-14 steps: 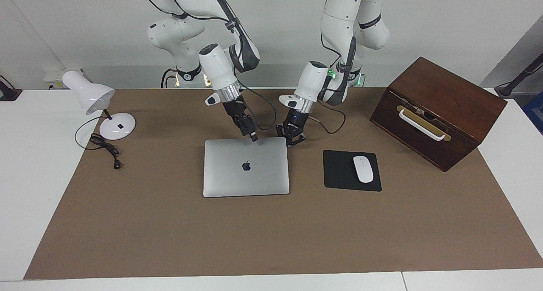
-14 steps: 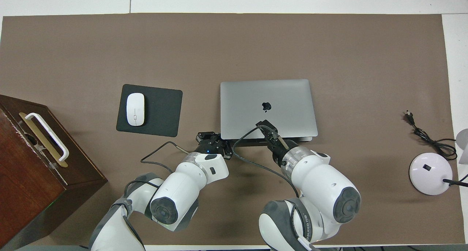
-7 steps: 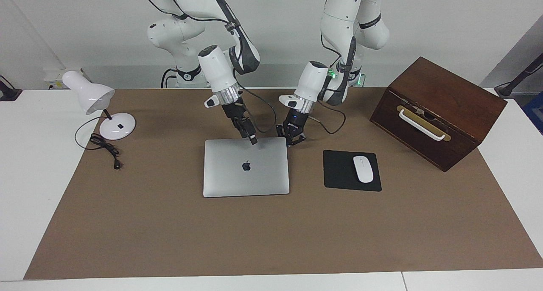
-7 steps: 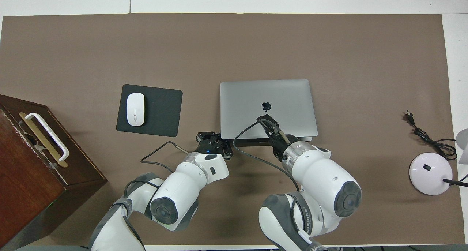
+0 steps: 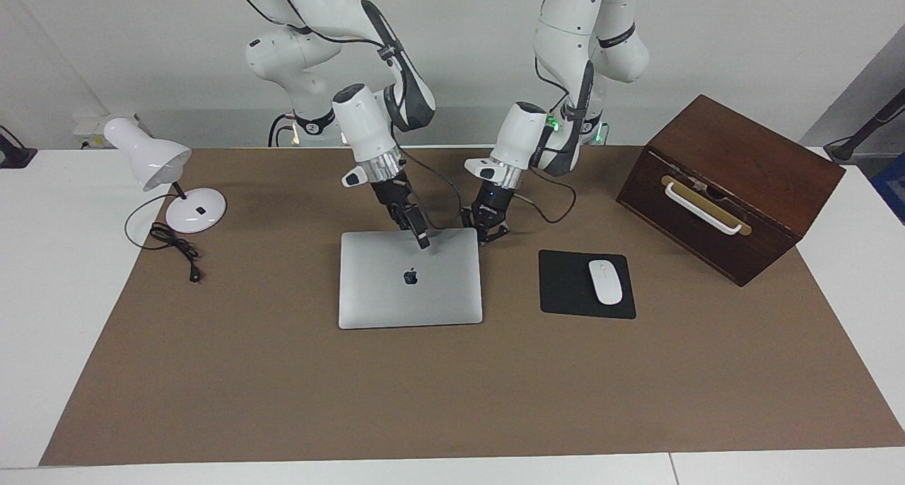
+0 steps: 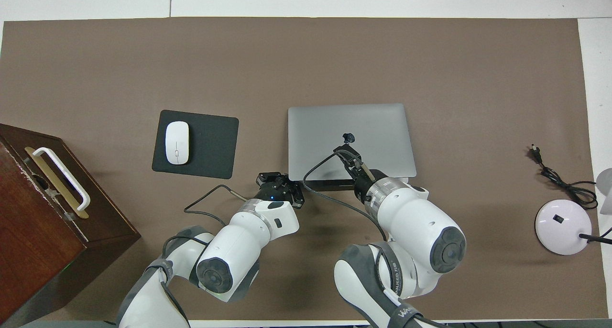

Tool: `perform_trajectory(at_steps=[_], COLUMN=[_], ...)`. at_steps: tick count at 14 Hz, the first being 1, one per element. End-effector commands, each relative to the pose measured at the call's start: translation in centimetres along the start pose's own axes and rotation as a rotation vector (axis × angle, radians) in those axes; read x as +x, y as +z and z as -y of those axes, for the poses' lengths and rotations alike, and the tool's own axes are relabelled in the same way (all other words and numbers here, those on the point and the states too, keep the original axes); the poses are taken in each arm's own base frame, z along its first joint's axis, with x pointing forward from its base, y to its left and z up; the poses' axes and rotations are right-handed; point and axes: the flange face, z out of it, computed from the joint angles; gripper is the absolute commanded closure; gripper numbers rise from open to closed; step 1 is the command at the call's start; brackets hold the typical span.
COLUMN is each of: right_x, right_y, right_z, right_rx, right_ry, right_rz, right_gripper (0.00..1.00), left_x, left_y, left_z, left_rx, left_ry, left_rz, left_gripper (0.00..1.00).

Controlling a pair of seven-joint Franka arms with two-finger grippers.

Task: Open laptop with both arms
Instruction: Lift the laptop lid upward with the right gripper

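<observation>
We see left jaws closed, empty, at laptop [image 6: 351, 127] corner, overhead 7 o'clock, likely bracing; right jaws open, empty, over lid's 6 o'clock edge.

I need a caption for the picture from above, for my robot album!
Two white robot arms reach a slightly open silver-grey laptop: right gripper over its lid, left gripper at its corner.

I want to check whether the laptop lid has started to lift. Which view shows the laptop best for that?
The facing view: the whole laptop shows, lid slightly raised, only its robot-side edge met by the grippers. In the overhead view the right arm covers that edge.
</observation>
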Motion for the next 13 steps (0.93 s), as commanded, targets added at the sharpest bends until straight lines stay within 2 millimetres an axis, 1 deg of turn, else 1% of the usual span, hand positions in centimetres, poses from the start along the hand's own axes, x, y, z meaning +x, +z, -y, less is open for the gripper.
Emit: perform_trajectory(at_steps=[1,3,8,13], right_x=[0.0,-0.4,-0.2,1.8], right_y=[0.3,0.4,0.4,-0.4], right_z=[2.2,3.3,5.4,7.4], right_rx=[0.032,0.029,-0.002,-0.037], right_ry=[0.031,0.034,0.043,0.056], right_rz=[0.013,0.040,0.102,0.154], right_gripper=[0.00,0.00,0.00,0.00], left_x=[-1.0,-1.0,-1.0,-1.0], left_y=[1.3,1.3,1.3,1.3], left_z=[0.3,0.3,0.3,0.3], left_rx=[0.014,0.014,0.014,0.014], left_ry=[-0.008,-0.008,-0.008,-0.008], left_rz=[0.016,0.016,0.016,0.016], left_gripper=[1.00,1.00,1.00,1.00])
